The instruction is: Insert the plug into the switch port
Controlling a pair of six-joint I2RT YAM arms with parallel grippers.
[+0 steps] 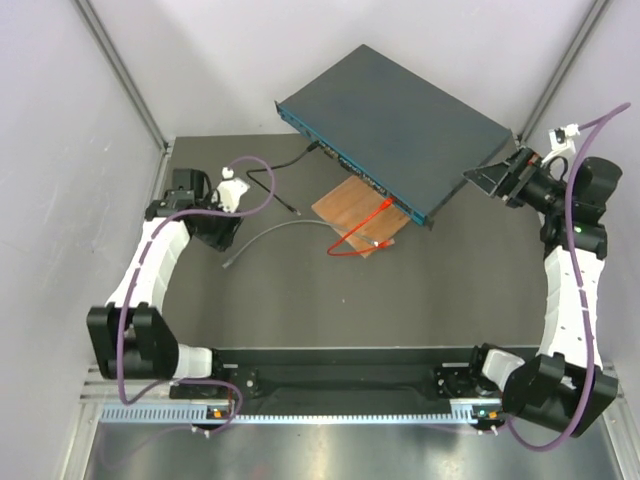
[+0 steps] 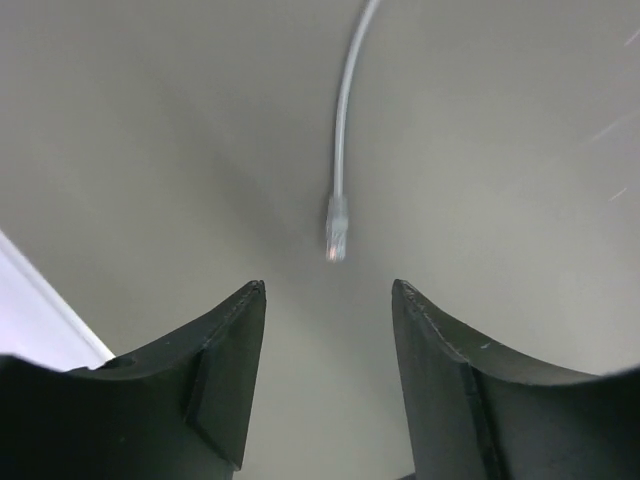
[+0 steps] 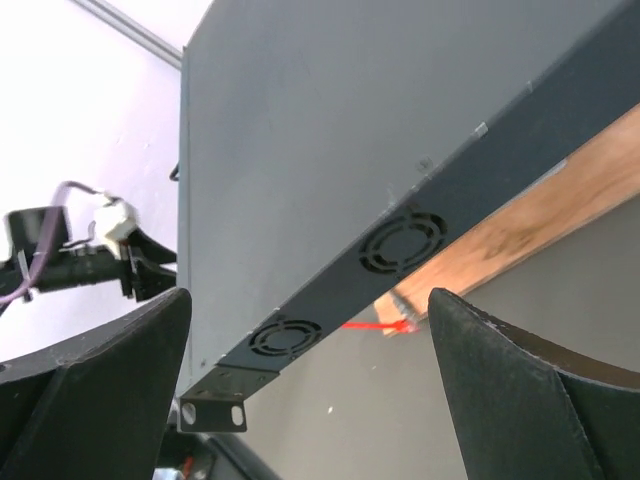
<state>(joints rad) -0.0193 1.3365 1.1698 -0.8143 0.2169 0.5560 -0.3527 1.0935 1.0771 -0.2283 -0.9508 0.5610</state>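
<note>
Dark blue-grey switch [image 1: 400,125] lies skewed on the counter [image 1: 300,300], with a wooden board [image 1: 355,212] under its front edge.

Left arm [image 1: 150,265] is folded low at the left, well apart from the switch. Left fingers [image 2: 215,370] are parted and empty, aimed at the grey cable's connector [image 2: 336,228] lying just ahead on the counter.

Right arm [image 1: 565,290] reaches up the right side. Right fingers [image 3: 100,390] are spread wide and hold nothing. They face the switch's vented end and I can make out no contact.

Red cable [image 1: 345,245] lies looped over the board. One end runs up to the front face, too small to tell whether it is seated there. The grey cable's plug lies loose on the counter left of the board, in nobody's grip. It also shows in the left wrist view, ahead of the fingers.

The switch port [image 1: 362,180] is one of the row along the front face; single sockets cannot be picked out.

Judgement: this is the pickup step and insertion has not begun. The next move calls for the left arm to come down to the counter and pinch the plug by its boot. It must then turn the plug square to the front face before pushing in. The left fingers are pointed at the right cable.
</note>
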